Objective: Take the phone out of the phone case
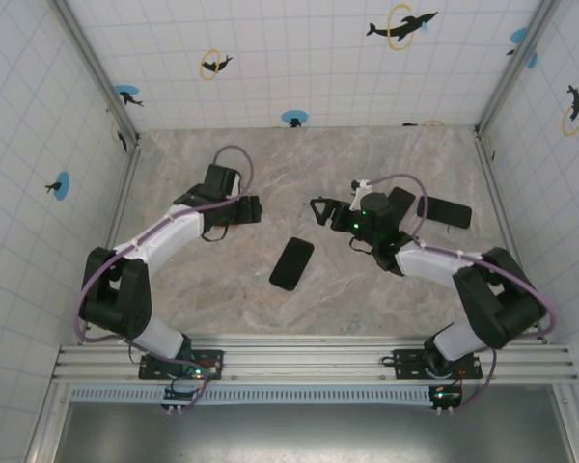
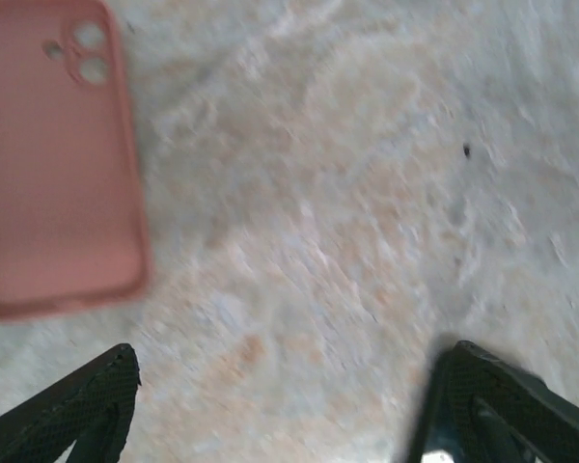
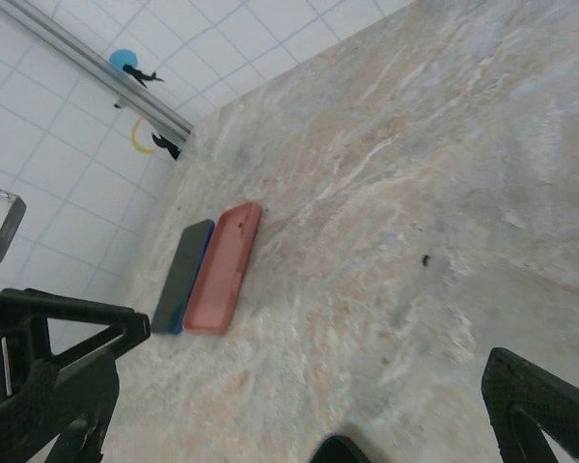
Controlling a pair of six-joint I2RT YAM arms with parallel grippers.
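With the left end effector (image 2: 291, 362) and right end effector (image 3: 318, 357) both spread empty, a careless low left-arm sweep toward 10 o'clock could shove the salmon-pink rubbery phone case (image 2: 53, 164).

We read no words, brands, numbers or lettered signs here: the dolphin decals (image 1: 402, 26) on the tiled wall (image 1: 270, 68) are pictures only, and the pink phone case (image 2: 48, 164) bears no legible marking.

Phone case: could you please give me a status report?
Left gripper, right gripper open, empty. Salmon rubbery phone case; dark slim phone beside it, out. Nothing obstructing.
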